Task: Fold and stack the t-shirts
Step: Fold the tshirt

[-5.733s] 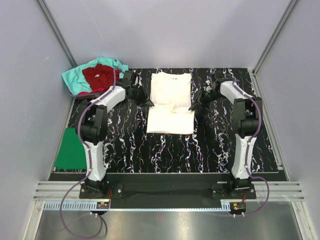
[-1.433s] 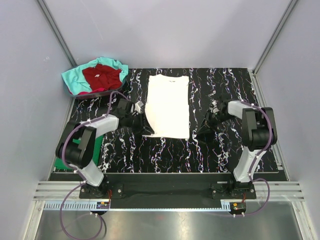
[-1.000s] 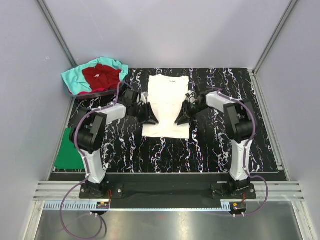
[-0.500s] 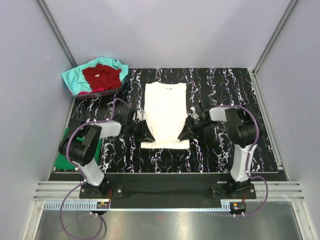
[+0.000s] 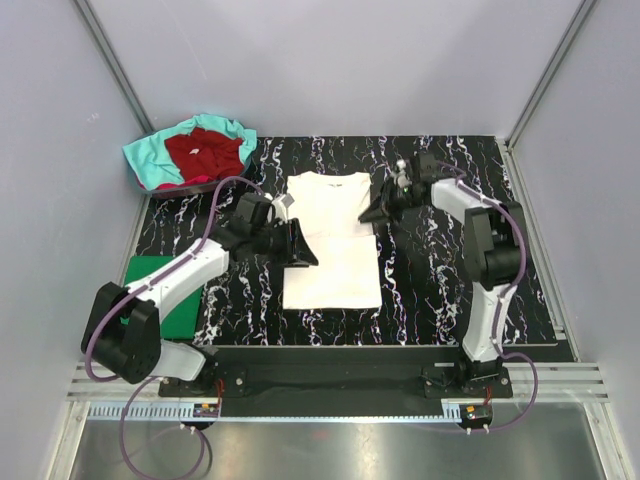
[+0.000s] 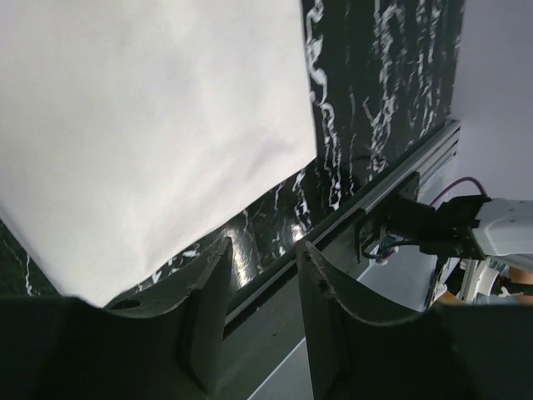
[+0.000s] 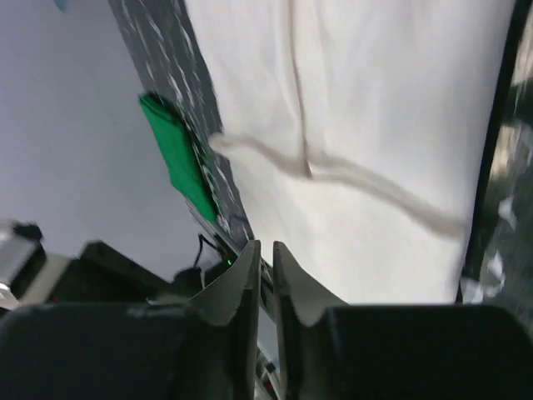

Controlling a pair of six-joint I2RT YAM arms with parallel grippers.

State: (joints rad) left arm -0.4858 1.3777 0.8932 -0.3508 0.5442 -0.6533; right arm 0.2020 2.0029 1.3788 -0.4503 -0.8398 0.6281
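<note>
White t-shirt running off top and left edges in left wrist view, blurring in right wrist view. Left arm hiding part of green t-shirt. Dark red t-shirt covering part of teal t-shirt. Right gripper jaws blurring; grip undeterminable.

I am reading no words, numbers, labels or brand marks anywhere in these views. The white t-shirt is showing its neckline with a small dark mark to the overhead camera and only plain cloth to both of my wrist cameras.
</note>
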